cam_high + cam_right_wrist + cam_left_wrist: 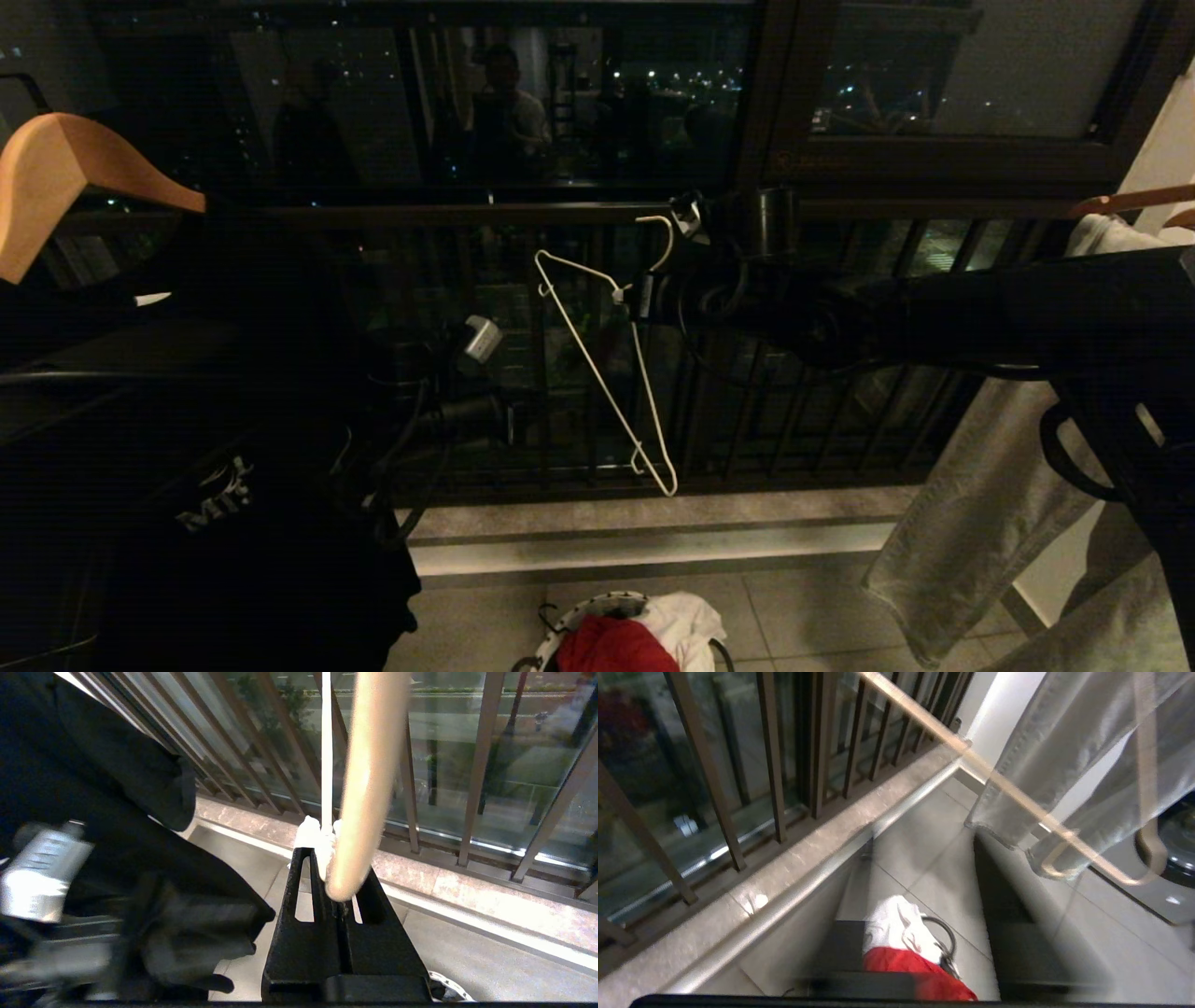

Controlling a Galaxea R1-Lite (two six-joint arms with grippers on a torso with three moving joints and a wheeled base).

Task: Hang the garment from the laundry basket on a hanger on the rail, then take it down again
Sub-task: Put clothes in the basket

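The white wire hanger (607, 373) hangs tilted in front of the balcony bars. My right gripper (627, 297) is shut on its twisted neck (310, 835), with the hook above. The red garment (611, 646) lies bunched in the laundry basket (560, 623) on the floor below, beside a white cloth (686, 618). My left gripper (509, 415) is left of the hanger, at mid height. It looks down on the garment (915, 970) from well above, its jaws (922, 849) apart and empty. The hanger's wire (1004, 788) crosses that view. The clothes rail is out of view.
A black printed T-shirt (233, 485) on a tan wooden hanger (56, 177) fills the left. Pale grey cloth (971, 523) hangs at the right. Balcony bars (560, 439) and a stone sill (653, 513) run behind the basket. The floor is tiled (934, 826).
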